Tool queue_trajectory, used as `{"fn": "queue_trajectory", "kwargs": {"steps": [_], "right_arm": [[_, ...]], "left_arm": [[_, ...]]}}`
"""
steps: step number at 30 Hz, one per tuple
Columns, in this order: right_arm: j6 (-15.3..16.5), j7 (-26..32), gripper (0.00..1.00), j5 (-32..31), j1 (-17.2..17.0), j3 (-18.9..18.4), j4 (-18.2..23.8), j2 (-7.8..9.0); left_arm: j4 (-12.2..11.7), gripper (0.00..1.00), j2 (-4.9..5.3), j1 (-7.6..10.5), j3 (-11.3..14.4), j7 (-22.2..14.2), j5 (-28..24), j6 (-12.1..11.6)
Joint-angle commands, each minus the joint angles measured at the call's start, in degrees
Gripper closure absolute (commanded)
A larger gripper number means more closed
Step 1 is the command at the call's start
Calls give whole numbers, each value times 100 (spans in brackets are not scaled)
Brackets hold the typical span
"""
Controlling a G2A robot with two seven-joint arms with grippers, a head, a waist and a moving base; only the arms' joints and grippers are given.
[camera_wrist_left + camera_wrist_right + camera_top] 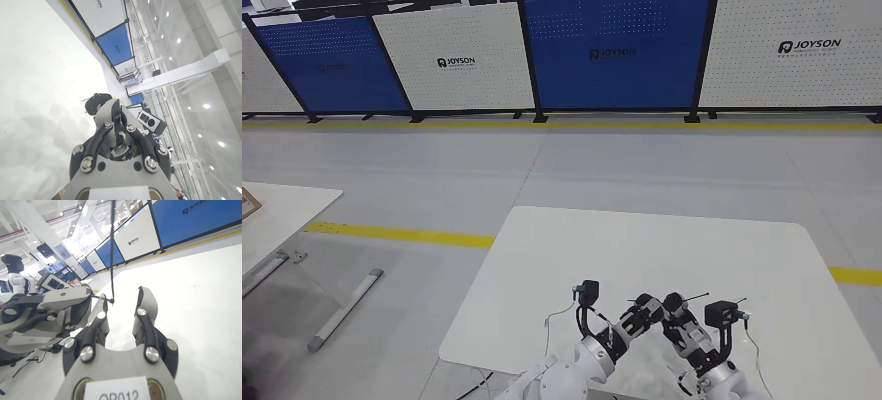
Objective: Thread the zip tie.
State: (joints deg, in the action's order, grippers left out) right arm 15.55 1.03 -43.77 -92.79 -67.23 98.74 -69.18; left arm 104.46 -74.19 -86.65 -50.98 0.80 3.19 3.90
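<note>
A thin black zip tie rises as a long strap from its small head, which hangs well above the white table. A short piece runs sideways from the head into my left gripper, which is shut on it. In the left wrist view that gripper has its fingers pressed together. My right gripper stands open right beside the head, one fingertip nearly touching the tie and nothing between the pads. In the top view both grippers meet near the table's front edge.
The table's surface stretches bare beyond the grippers to its far edge. Another white table stands to the left across a gap of floor. Blue and white partition panels line the back.
</note>
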Motion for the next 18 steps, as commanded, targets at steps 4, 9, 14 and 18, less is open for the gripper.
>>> {"fn": "queue_trajectory", "kwargs": {"steps": [4, 9, 14, 18], "right_arm": [[-1, -3, 75, 1, -23, -27, 30, 0], [11, 7, 84, -7, -29, -34, 39, -3], [37, 1, 100, -4, -44, -49, 47, -4], [49, 5, 100, 2, -48, -60, 34, -5]], "left_arm": [[7, 100, -4, -1, 12, 12, 28, 11], [13, 100, -7, -4, 20, 32, 62, 27], [6, 100, -14, 5, 34, 57, 79, 48], [-11, 100, -20, 15, 45, 57, 75, 37]]}}
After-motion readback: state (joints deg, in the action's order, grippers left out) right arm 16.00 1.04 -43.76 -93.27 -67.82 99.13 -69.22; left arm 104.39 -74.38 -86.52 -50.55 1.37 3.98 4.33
